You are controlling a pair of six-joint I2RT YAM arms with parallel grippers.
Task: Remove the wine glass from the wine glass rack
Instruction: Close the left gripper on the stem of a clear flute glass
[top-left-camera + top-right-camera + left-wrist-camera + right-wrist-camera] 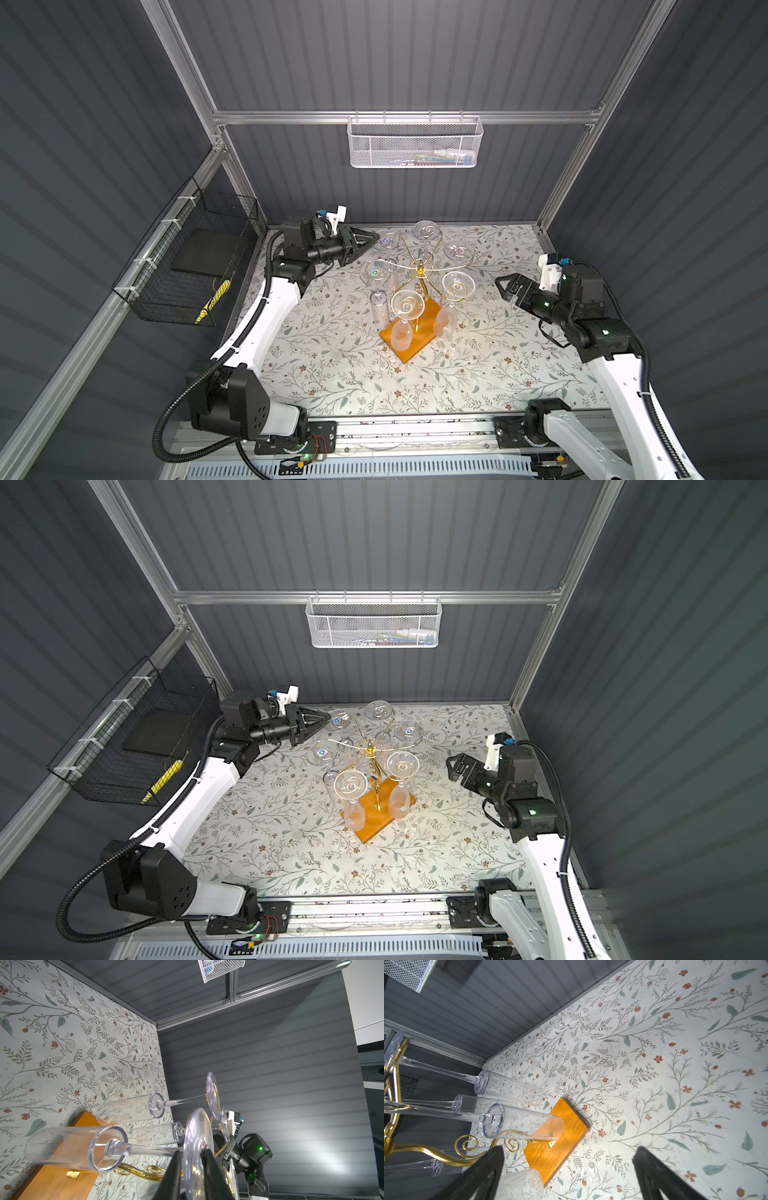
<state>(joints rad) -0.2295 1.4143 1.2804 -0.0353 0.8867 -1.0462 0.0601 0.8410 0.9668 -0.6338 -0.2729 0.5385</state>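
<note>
The black left fingers stand close together, with the flat round foot of a clear wine glass with a straight tube-shaped bowl edge-on between them. Whether they already press on the foot cannot be told, as only a thin gap shows on either side. The foot is probably the chosen hold because it is the part that faces outward toward this arm, and its thin rim suits a narrow pinch.

The glass hangs upside down, bowl toward the desk. Its foot is caught in a curl on the back left of the wine glass rack, a gold wire stand of scroll arms on a flat orange-brown wooden base. In both top views the finger tips reach level with that foot, well above the floral-patterned desk. Five more clear glasses hang the same way from the other curls, close together, so the way out looks tight. The glass probably has to slide outward along its curl.

The right fingers are spread wide and hold nothing. They wait beside the rack's right side, clear of every glass.
</note>
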